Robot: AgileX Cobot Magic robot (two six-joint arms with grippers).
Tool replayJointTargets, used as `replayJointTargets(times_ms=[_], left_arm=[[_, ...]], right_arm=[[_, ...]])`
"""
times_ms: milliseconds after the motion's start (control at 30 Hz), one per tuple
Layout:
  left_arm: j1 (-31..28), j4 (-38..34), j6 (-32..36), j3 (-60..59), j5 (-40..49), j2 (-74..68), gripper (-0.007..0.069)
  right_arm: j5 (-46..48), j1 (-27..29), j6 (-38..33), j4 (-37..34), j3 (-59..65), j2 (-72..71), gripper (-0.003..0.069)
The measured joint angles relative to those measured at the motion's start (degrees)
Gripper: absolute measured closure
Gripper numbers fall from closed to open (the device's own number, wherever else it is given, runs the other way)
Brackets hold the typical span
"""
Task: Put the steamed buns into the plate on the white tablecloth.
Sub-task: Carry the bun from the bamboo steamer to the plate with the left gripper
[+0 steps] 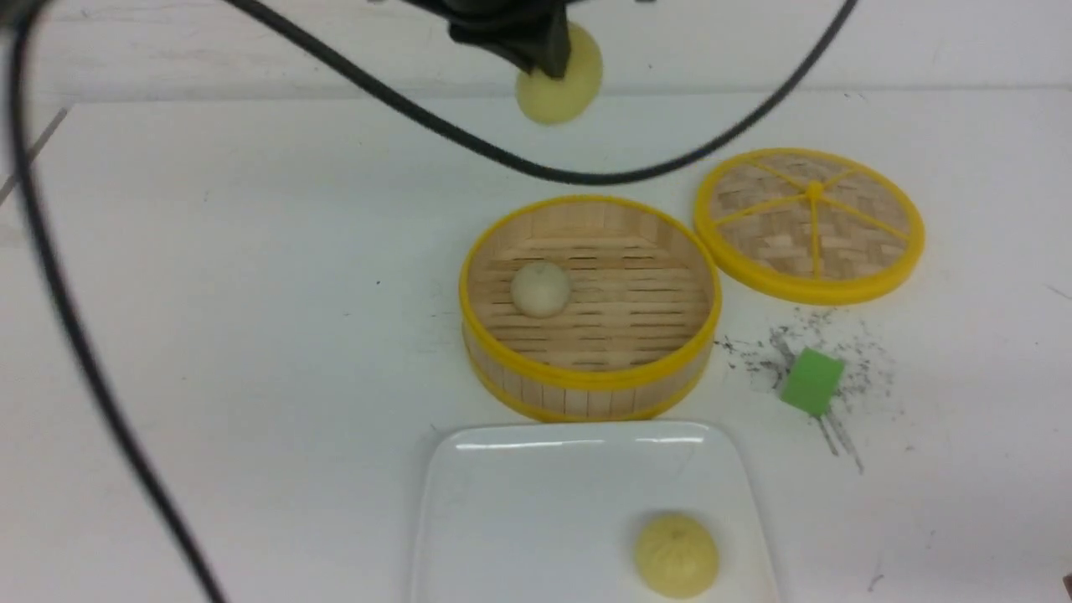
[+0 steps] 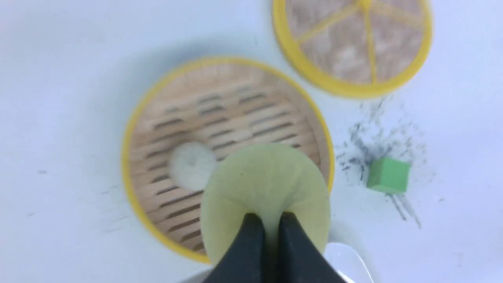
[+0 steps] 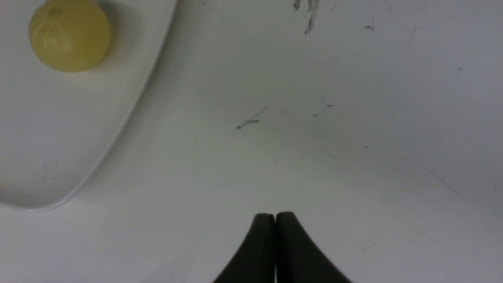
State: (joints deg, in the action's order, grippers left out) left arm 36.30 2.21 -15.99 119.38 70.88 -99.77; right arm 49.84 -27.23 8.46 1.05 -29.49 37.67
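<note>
My left gripper (image 1: 548, 67) hangs high over the table, shut on a pale yellow steamed bun (image 1: 559, 84). In the left wrist view its fingertips pinch that bun (image 2: 267, 177) above the steamer's near rim. An off-white bun (image 1: 540, 289) lies inside the bamboo steamer (image 1: 586, 381). A second yellow bun (image 1: 676, 554) sits in the white plate (image 1: 536, 502), near its right side. My right gripper (image 3: 275, 216) is shut on nothing, over the white tablecloth (image 3: 314, 137) beside the plate's edge (image 3: 59, 149).
The steamer's woven lid (image 1: 808, 224) lies flat to the right of the steamer. A green cube (image 1: 811, 381) rests on dark scuff marks below the lid. A black cable (image 1: 586, 176) droops across the front view above the steamer.
</note>
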Motion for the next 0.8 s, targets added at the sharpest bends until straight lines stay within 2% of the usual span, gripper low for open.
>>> replayJointTargets(times_ms=[100,300,467,500,600,633,667,700,800], left_arm=[[0.0,-1.4,-0.5,-8.1,0.0,7.1,0.0605],[1.4,-10.1,0.4,-32.7,-1.0,14.1,0.0601],[6.8,-12.1,1.5,-50.7,-17.7,11.0,0.0578],[7.0,-12.1,1.5,-51.6,-18.4,10.8,0.0574],[7.8,-11.9,0.1,-55.0,-25.0,7.1,0.0508],[7.8,-11.9,-0.1,-55.0,-25.4,6.6,0.0496],[7.8,-11.5,-0.3,-55.2,-26.9,4.9,0.0445],[7.8,-11.4,-0.3,-55.2,-27.0,4.4,0.0438],[7.8,-11.4,-0.5,-55.2,-28.3,0.7,0.0288]], right_arm=[[-0.1,0.0,0.0,-0.1,0.0,0.0,0.063],[-0.1,0.0,0.0,-0.3,0.0,0.0,0.0621],[-0.2,0.0,0.0,-0.3,0.0,0.0,0.0615],[-0.2,0.0,0.0,-0.3,0.0,0.0,0.0615],[-0.3,0.0,0.0,-0.3,0.0,0.0,0.061],[-0.3,0.0,0.0,-0.3,0.0,0.0,0.061],[-0.3,0.0,0.0,-0.4,0.0,0.0,0.0608],[-0.3,0.0,0.0,-0.4,0.0,0.0,0.0608],[-0.3,0.0,0.0,-1.0,0.0,0.0,0.0606]])
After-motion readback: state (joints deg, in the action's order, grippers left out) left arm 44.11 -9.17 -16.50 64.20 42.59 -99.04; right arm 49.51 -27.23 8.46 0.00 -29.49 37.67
